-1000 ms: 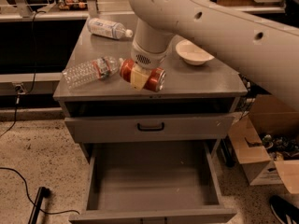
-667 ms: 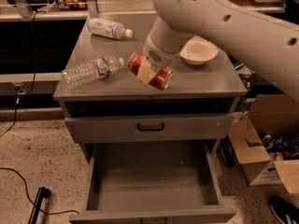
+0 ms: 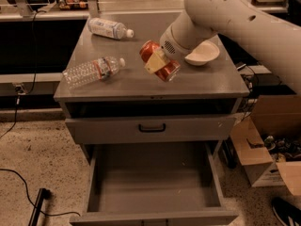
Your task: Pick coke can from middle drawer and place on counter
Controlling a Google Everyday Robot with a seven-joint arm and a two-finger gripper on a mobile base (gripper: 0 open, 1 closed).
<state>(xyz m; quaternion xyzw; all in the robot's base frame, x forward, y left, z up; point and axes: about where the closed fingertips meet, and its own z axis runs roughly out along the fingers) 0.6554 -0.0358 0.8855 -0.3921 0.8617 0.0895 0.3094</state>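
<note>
coke can (image 3: pixel 168 72) tilted, long axis laid upper-left to lower-right | gripped across its middle by the gripper (image 3: pixel 159 62) fingers (image 3: pixel 154 63) | held over the worktop (image 3: pixel 141 83)

We see the gripper (image 3: pixel 156 63) clamping a tilted coke can (image 3: pixel 167 71) over the counter (image 3: pixel 141 84), just beside a white bowl (image 3: pixel 203 53). Two clear bottles (image 3: pixel 91 71) lie left. Middle drawer (image 3: pixel 155 185) open below.

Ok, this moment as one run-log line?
gripper: shut on coke can | coke can: tilted, over counter, beside bowl | middle drawer: open | step: not yet released
</note>
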